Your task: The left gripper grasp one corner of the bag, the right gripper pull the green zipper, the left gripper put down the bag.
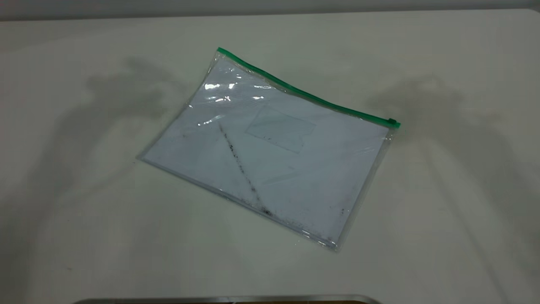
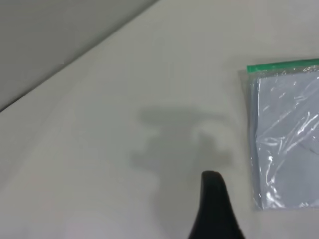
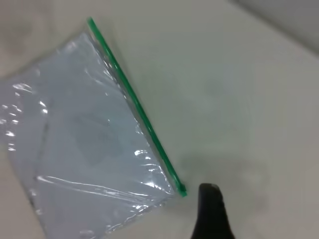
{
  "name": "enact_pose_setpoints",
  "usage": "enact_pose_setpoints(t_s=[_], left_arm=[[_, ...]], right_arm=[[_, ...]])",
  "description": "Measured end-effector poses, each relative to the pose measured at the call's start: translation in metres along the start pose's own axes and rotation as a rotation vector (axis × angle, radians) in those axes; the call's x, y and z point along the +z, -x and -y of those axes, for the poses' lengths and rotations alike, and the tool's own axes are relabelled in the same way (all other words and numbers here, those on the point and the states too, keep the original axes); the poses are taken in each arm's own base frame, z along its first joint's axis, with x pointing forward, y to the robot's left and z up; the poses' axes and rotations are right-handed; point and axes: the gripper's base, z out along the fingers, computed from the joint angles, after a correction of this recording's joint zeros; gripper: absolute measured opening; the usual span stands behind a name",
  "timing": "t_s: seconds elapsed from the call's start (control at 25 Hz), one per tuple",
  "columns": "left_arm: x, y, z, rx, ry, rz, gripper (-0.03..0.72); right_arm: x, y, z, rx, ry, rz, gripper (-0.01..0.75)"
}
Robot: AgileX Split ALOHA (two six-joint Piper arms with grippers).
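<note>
The bag [image 1: 270,147] lies flat on the white table, a clear pouch with white paper inside and a dark diagonal smudge. Its green zipper [image 1: 303,90] runs along the far edge, and the slider tab [image 1: 393,122] sits at the right end. Neither arm appears in the exterior view; only their shadows fall on either side of the bag. In the left wrist view, a black tip of my left gripper [image 2: 213,199] hovers over bare table beside the bag [image 2: 289,134], apart from it. The right wrist view shows a black tip of my right gripper [image 3: 210,209] high above the table, well away from the slider tab [image 3: 182,190].
The white table [image 1: 84,211] stretches wide on all sides of the bag. A grey wall meets its far edge [image 1: 270,12]. A metal rim [image 1: 228,299] shows at the near edge.
</note>
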Motion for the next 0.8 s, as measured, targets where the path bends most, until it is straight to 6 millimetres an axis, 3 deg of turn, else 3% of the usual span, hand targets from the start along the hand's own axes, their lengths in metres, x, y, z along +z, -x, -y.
enact_pose_setpoints(t_s=[0.28,0.44,0.6,0.8], left_arm=[[-0.082,-0.013,0.002,-0.111,0.120,0.128,0.590],[-0.112,-0.034,0.010,-0.213,0.143,0.151,0.590],[-0.146,-0.077,0.028,-0.282,0.139,0.161,0.590],[-0.184,-0.144,0.056,-0.323,0.144,0.200,0.590]], right_arm=[[-0.122,-0.013,-0.034,-0.024,-0.048,0.159,0.578],[-0.179,-0.035,-0.056,-0.022,-0.056,0.226,0.578],[-0.211,-0.072,-0.079,-0.024,-0.048,0.283,0.578],[-0.222,-0.135,-0.106,-0.006,-0.020,0.294,0.578]])
